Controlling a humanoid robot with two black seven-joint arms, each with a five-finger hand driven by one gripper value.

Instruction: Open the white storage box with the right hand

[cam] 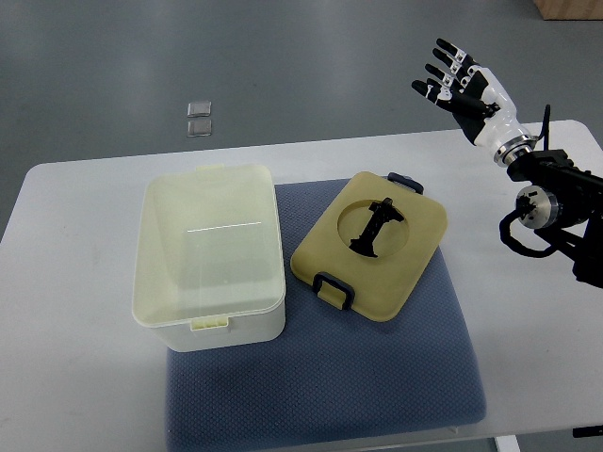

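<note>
The white storage box (212,254) stands open on the left part of a blue-grey mat (377,377). Its inside looks empty. Its cream lid (369,243) lies flat on the mat to the right of the box, with a black centre handle and black clips at two edges. My right hand (462,83) is raised at the upper right, beyond the table's far edge, well away from the lid and box. Its fingers are spread and hold nothing. My left arm does not show.
The white table (75,311) carries the mat. Two small clear squares (199,117) lie on the grey floor beyond the table's far edge. A brown corner (570,8) shows at the top right.
</note>
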